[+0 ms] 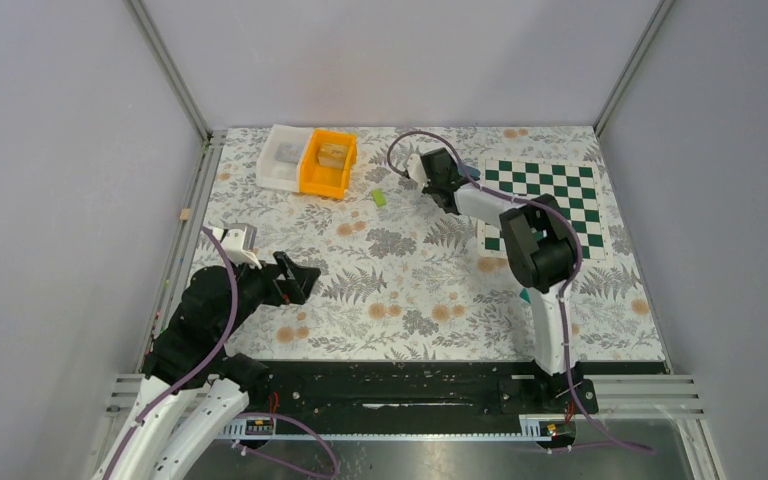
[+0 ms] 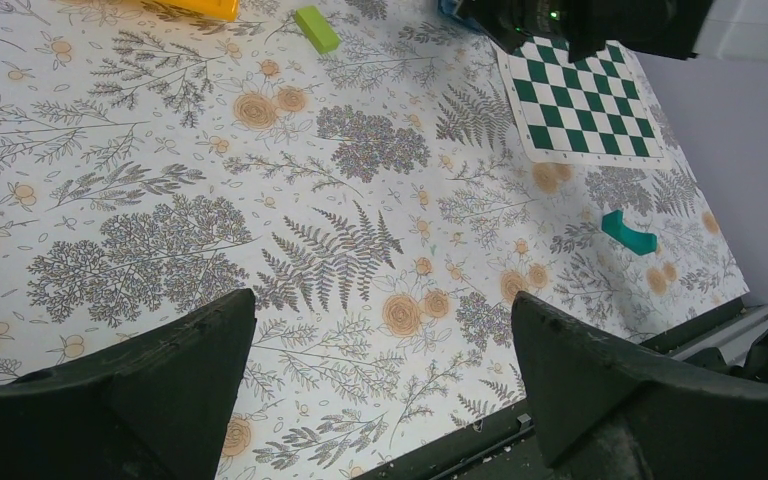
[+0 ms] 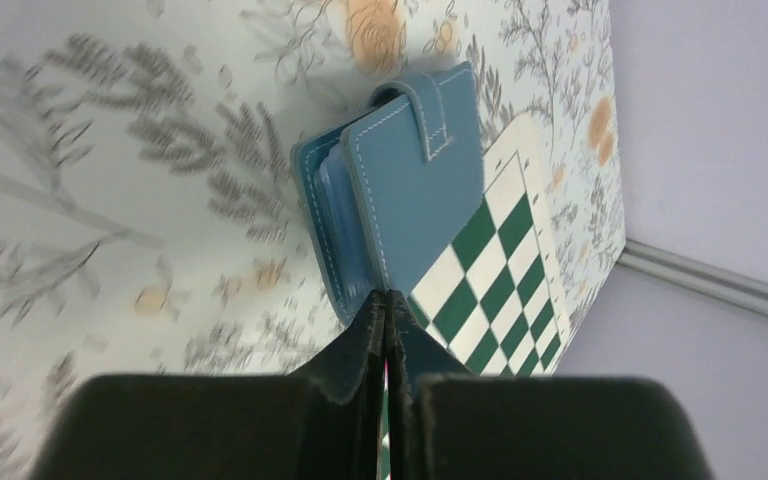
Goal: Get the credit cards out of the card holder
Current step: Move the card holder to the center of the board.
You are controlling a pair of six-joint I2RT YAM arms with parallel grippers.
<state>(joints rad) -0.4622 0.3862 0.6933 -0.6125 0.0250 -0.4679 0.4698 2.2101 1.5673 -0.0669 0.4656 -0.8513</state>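
At the chessboard [image 3: 480, 290] edge the right gripper [image 3: 385, 298], jaws pressed together, meets the blue card holder [image 3: 410, 190]; a teal curved block [image 2: 628, 230] lies well apart; the left gripper [image 2: 380, 305] is wide open, empty.

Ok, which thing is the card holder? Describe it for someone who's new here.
Find the green-and-white chessboard mat, far right in the top view. At its far-left corner, the blue card holder is pinched in the right gripper. It is the only blue stitched thing, with a strap tab.
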